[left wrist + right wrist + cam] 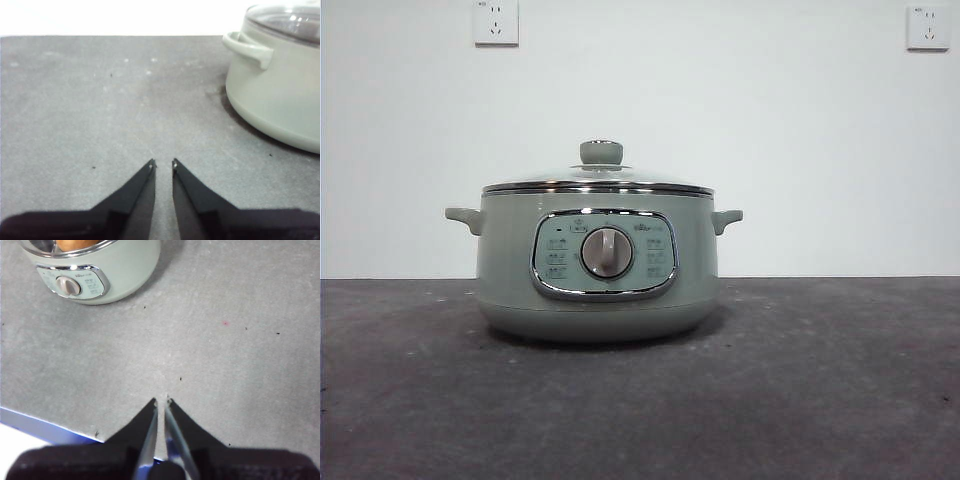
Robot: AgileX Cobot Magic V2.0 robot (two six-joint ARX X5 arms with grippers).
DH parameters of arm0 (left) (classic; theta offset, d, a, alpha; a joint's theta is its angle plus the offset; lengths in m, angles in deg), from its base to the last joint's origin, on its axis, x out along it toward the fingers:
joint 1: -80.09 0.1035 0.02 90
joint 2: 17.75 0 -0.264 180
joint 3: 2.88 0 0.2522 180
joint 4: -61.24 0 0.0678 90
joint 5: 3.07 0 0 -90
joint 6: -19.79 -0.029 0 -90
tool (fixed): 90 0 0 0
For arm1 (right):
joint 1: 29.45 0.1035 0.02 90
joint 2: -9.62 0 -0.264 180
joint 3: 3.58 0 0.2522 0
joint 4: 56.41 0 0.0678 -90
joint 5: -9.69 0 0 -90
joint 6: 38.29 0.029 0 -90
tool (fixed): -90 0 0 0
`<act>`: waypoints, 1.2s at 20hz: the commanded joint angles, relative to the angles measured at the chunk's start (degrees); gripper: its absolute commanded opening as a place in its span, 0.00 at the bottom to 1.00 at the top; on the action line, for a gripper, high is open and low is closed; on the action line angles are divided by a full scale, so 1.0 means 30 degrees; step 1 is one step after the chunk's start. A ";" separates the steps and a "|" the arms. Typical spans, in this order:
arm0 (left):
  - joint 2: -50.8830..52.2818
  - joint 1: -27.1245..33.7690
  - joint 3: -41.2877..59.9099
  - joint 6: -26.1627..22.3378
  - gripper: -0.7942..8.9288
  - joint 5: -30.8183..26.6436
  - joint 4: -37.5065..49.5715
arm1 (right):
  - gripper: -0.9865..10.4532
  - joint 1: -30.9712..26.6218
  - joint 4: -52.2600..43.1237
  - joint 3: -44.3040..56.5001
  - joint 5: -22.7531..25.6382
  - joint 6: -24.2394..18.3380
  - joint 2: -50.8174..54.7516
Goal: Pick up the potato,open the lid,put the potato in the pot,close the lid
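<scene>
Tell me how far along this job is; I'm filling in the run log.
It looks finished. The potato shows orange through the glass inside the pot, and the lid sits closed on its rim. Nothing is in hand: the left hand and right hand hang empty over the table. No step appears left.

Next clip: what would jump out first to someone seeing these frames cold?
The pale green pot stands alone mid-table in the front view, its glass lid seated on the rim. Through the glass, the right wrist view shows the orange potato inside. Both arms are away from it: the left gripper and right gripper hover over bare table, jaws nearly together and holding nothing.
</scene>
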 commanded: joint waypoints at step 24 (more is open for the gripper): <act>0.1501 0.0109 0.0197 -0.0845 0.14 0.0612 -0.1326 | 0.11 -0.0882 -0.0073 0.0204 0.0277 0.0058 0.0211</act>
